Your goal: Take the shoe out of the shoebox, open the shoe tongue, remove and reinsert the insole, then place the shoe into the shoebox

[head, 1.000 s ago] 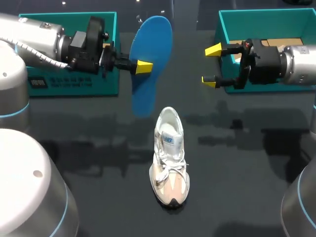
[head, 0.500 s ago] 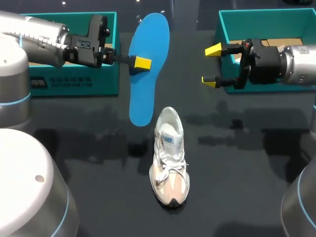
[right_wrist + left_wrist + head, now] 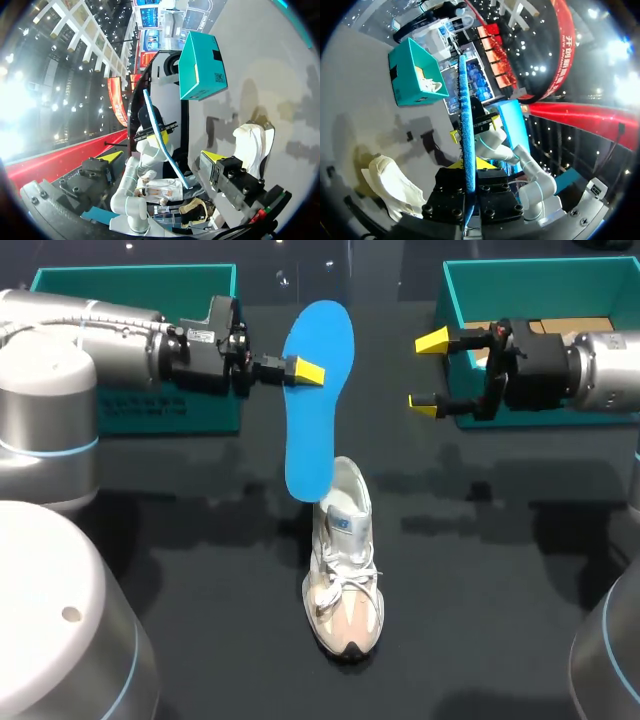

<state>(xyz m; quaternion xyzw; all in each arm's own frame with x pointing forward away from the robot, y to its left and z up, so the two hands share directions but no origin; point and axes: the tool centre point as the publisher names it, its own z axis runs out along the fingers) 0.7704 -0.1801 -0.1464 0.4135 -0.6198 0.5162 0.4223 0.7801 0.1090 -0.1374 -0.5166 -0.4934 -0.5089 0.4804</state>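
Head view: white and beige shoe [image 3: 343, 570] upright on the dark table [image 3: 480, 570], toe toward the robot, laces tied. Blue insole [image 3: 315, 400] is held in the air behind the shoe, its lower end over the shoe's heel opening, contact unclear. Left gripper [image 3: 305, 371] is clamped on the insole's edge, up behind the shoe. Right gripper [image 3: 430, 372] is behind and right of the shoe, fingers spread, holding nothing. Left teal shoebox [image 3: 140, 410] is behind-left of the shoe, right teal shoebox [image 3: 540, 280] behind-right

Left wrist view: insole [image 3: 466, 130] seen edge-on, pinched between both fingers of the left gripper [image 3: 468, 167]. Shoe [image 3: 390, 185] lies below and beside the gripper, teal shoebox [image 3: 412, 75] beyond the shoe

Right wrist view: right gripper [image 3: 162, 157] wide apart and empty. Shoe [image 3: 252, 142] sits beside it on the table, insole [image 3: 157, 132] hangs ahead, next to the shoe, with a teal shoebox [image 3: 202, 67] past the shoe
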